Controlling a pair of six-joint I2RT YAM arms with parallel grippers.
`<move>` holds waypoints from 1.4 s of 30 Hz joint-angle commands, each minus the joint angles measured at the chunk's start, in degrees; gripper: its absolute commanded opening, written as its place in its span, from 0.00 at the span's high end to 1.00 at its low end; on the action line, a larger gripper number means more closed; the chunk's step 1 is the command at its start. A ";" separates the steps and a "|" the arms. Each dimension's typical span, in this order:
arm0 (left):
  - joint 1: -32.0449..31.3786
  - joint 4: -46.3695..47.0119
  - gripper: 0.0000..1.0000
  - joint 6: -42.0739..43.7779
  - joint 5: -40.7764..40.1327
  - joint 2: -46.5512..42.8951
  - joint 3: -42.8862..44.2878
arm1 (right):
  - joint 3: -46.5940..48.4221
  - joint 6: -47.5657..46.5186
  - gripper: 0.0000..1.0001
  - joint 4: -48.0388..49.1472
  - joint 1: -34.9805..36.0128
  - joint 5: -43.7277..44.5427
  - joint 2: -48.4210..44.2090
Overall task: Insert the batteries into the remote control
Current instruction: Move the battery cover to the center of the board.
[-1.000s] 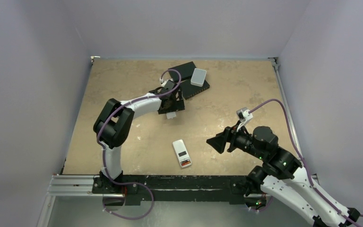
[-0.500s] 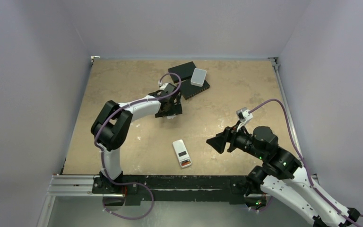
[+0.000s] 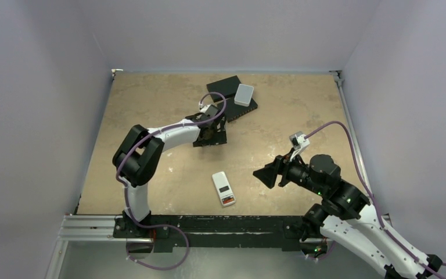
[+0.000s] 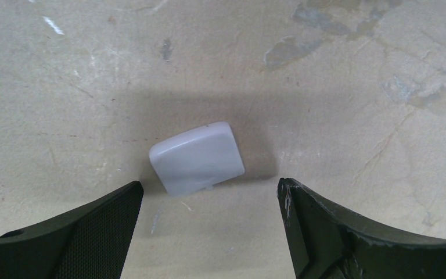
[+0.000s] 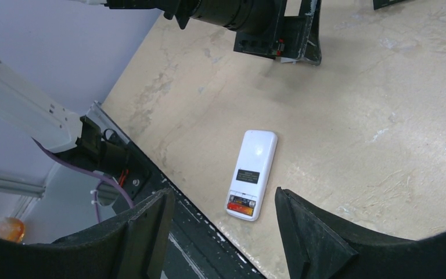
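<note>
Near the front edge of the desk [image 3: 302, 110], roughly midway between the two arm bases, the remote control [image 3: 223, 189] lies flat with its white back up. A red-orange battery [image 5: 243, 203] is visible in the open recess at its near end, and bare surface lies on every side. The left arm reaches toward the far middle, its pincer [image 4: 209, 192] pointing down with jaws apart, straddling a small white rounded plate [image 4: 196, 158] without touching it, just short of the black flat boxes [image 3: 232, 97] and the pale grey box [image 3: 244, 94]. The right arm sits folded, its pincer [image 5: 223, 215] held high above the desk, spread apart and aimed leftward at the remote from near its right side, not touching.
</note>
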 commanded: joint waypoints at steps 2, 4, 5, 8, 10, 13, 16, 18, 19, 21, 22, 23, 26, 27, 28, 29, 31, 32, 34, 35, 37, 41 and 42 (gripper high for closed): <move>-0.60 0.20 0.13 -0.40 3.92 3.05 2.64 | -0.04 -1.01 0.27 1.67 -0.05 -0.20 -0.78; -0.58 -0.36 0.13 0.41 3.73 4.14 4.39 | 0.07 -1.01 0.27 1.53 -0.08 -0.20 -0.79; -0.55 -0.78 0.13 0.76 3.41 4.70 5.35 | 0.12 -1.03 0.27 1.47 -0.05 -0.28 -0.75; -0.60 -2.05 0.13 1.87 2.06 6.30 8.02 | 0.03 -1.01 0.27 1.52 -0.05 -0.37 -0.63; -0.58 -3.21 0.13 2.42 1.29 7.41 9.67 | 0.08 -1.01 0.27 1.45 -0.06 -0.45 -0.62; -0.59 -3.84 0.14 3.23 0.63 8.86 11.44 | 0.06 -1.05 0.27 1.49 -0.07 -0.47 -0.77; -0.60 -4.16 0.15 4.49 0.73 10.68 13.15 | -0.11 -1.01 0.27 1.66 -0.05 -0.55 -0.79; -0.60 -4.10 0.16 5.44 1.55 11.88 13.93 | -0.09 -1.09 0.27 1.61 -0.07 -0.63 -0.71; -0.60 -3.75 0.18 6.29 2.35 12.34 14.14 | -0.06 -1.17 0.27 1.62 -0.05 -0.60 -0.71; -0.67 -3.21 0.20 7.09 3.46 13.02 14.34 | -0.07 -1.18 0.27 1.61 -0.05 -0.56 -0.66; -0.75 -2.81 0.21 7.36 4.26 13.21 14.30 | -0.13 -1.18 0.27 1.71 -0.05 -0.55 -0.70; -0.83 -2.58 0.22 7.58 4.94 13.35 14.20 | -0.16 -1.18 0.27 1.70 -0.06 -0.55 -0.70; -1.66 -2.17 0.25 8.24 5.86 13.47 14.02 | -0.22 -1.18 0.27 1.76 -0.05 -0.49 -0.62; -2.00 -2.09 0.25 8.46 5.85 13.47 13.91 | -0.30 -1.18 0.27 1.78 -0.05 -0.47 -0.62; -2.52 -1.98 0.25 8.48 5.85 13.47 13.75 | -0.26 -1.11 0.27 1.79 -0.05 -0.40 -0.62; -3.04 -1.91 0.25 8.42 5.89 13.44 13.44 | -0.26 -1.10 0.27 1.92 -0.07 -0.38 -0.62; -4.09 -1.18 0.26 8.17 6.45 13.47 12.56 | -0.21 -1.01 0.27 1.99 -0.05 -0.18 -0.53; -4.60 -0.73 0.26 7.98 6.58 13.47 12.08 | -0.09 -0.94 0.27 1.97 -0.05 -0.13 -0.46; -5.55 0.33 0.26 7.49 7.29 13.47 10.64 | 0.13 -1.00 0.27 1.84 -0.06 -0.14 -0.14; -6.06 1.13 0.27 7.35 7.78 13.39 10.04 | 0.30 -0.97 0.27 1.73 -0.05 -0.07 -0.03; -7.33 2.69 0.27 7.68 9.30 13.38 9.05 | 0.68 -1.01 0.27 1.24 -0.05 0.14 0.25; -9.78 4.96 0.28 10.13 11.03 13.83 8.74 | 1.28 -0.92 0.27 0.88 -0.05 0.06 0.35; -10.23 5.13 0.28 10.64 11.28 14.08 8.90 | 1.48 -0.80 0.27 0.64 -0.06 0.17 0.39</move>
